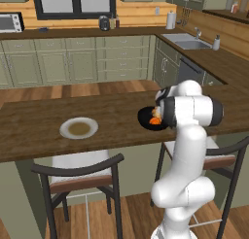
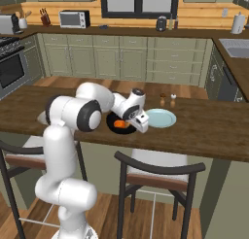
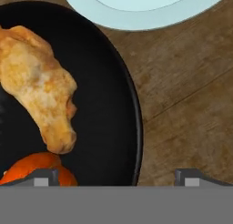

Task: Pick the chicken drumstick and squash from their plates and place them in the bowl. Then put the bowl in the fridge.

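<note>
Jaws apart over the bowl [image 3: 113, 104]; squash [image 3: 34, 168] half cut off beside the drumstick [image 3: 41, 95].

We see a glossy black bowl [image 3: 104, 82] on a grained, matt wooden counter [image 3: 186, 109]; inside the bowl, a rough, golden-crusted drumstick [image 3: 41, 86] and smooth orange squash [image 3: 32, 166]; beside the bowl, a smooth pale plate [image 3: 136, 9].

The chicken drumstick [image 3: 41, 89] and the orange squash [image 3: 34, 168] lay touching inside the black bowl [image 3: 111, 95], beside a pale plate [image 3: 136, 16].
</note>
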Available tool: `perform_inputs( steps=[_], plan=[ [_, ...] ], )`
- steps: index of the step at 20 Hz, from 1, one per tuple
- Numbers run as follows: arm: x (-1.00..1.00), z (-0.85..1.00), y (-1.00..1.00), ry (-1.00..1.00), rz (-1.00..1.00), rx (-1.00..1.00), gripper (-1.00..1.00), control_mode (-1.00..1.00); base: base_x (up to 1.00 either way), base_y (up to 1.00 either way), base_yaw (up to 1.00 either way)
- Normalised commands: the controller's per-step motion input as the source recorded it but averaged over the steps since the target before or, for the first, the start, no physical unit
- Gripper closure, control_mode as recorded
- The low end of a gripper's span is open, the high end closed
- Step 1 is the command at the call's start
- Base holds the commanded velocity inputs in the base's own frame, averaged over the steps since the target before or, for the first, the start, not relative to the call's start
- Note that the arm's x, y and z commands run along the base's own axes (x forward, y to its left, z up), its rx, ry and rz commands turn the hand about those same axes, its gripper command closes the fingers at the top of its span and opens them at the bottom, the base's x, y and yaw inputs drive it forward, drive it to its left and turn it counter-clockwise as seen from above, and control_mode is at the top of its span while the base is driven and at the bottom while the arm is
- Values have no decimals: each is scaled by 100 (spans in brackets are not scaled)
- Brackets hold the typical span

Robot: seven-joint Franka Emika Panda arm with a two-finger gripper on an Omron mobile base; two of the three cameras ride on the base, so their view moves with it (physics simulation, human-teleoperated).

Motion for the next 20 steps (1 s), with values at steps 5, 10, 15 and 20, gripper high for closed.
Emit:
perform_inputs(
  steps=[5,10,15,20],
  plan=[
    [9,-22,-1,1,0,8,-100,-100,0,0,0],
    [7,-29,17,0,0,0,100,-100,0,0,0],
    [6,-32,37,2,0,0,100,-100,0,0,0],
    [-22,-45,74,-15,-4,-7,100,-100,0,0,0]
  ],
)
